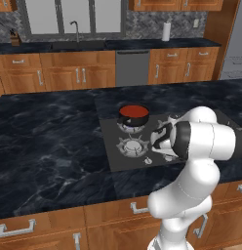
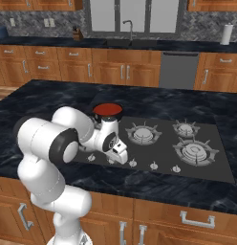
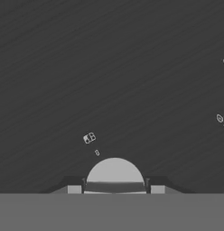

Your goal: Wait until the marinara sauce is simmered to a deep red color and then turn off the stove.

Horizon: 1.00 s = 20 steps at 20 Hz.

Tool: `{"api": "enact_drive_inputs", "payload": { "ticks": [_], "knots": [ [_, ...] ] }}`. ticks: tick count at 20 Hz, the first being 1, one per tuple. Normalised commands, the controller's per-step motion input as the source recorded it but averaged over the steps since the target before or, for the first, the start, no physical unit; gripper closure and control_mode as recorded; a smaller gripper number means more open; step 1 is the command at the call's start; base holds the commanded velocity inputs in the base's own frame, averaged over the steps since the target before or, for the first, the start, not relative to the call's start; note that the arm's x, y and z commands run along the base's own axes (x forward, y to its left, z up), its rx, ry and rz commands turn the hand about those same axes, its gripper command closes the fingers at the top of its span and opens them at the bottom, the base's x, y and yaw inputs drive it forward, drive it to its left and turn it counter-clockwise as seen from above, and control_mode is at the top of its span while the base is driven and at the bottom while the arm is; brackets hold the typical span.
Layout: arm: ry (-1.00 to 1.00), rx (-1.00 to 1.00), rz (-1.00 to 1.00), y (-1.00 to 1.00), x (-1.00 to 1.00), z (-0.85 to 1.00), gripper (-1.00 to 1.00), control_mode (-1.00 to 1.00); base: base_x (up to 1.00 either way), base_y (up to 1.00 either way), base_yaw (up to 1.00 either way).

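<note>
The marinara sauce [image 1: 133, 111] is a smooth red disc inside a small dark pot [image 2: 107, 115] on the rear left burner of the stove [image 1: 113, 146]. The stove is a dark grey panel with silver knobs [image 2: 154, 166] along its near edge. My gripper [image 2: 119, 160] points down at the knob row at the panel's front left, well in front of the pot. In the hand view the gripper [image 3: 115, 188] is open, and its fingertips [image 3: 74, 188] stand on either side of one round silver knob [image 3: 114, 173], close to it.
Four other grated burners [image 2: 143, 133] are bare. Black marbled countertop [image 1: 50, 141] surrounds the stove on the island. Behind it a back counter carries a sink faucet [image 2: 128, 27] and a paper towel roll [image 1: 166, 31]. My own arm [image 1: 211, 141] blocks the right part of the left base view.
</note>
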Motion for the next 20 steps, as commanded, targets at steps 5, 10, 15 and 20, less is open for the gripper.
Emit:
{"api": "enact_drive_inputs", "payload": {
  "ticks": [5, 10, 15, 20],
  "knots": [
    [0.0, 0.0, -0.2, 0.0, 0.0, 0.0, 1.0, -1.0, 0.0, 0.0, 0.0],
    [0.01, 0.0, -0.2, 0.0, 0.0, 0.0, 1.0, -1.0, 0.0, 0.0, 0.0],
    [0.06, 0.0, -0.1, -0.02, 0.0, 0.0, 1.0, -1.0, 0.0, 0.0, 0.0],
    [0.12, 0.0, -0.05, 0.0, 0.0, 0.0, 1.0, -1.0, 0.0, 0.0, 0.0]
  ]
}}
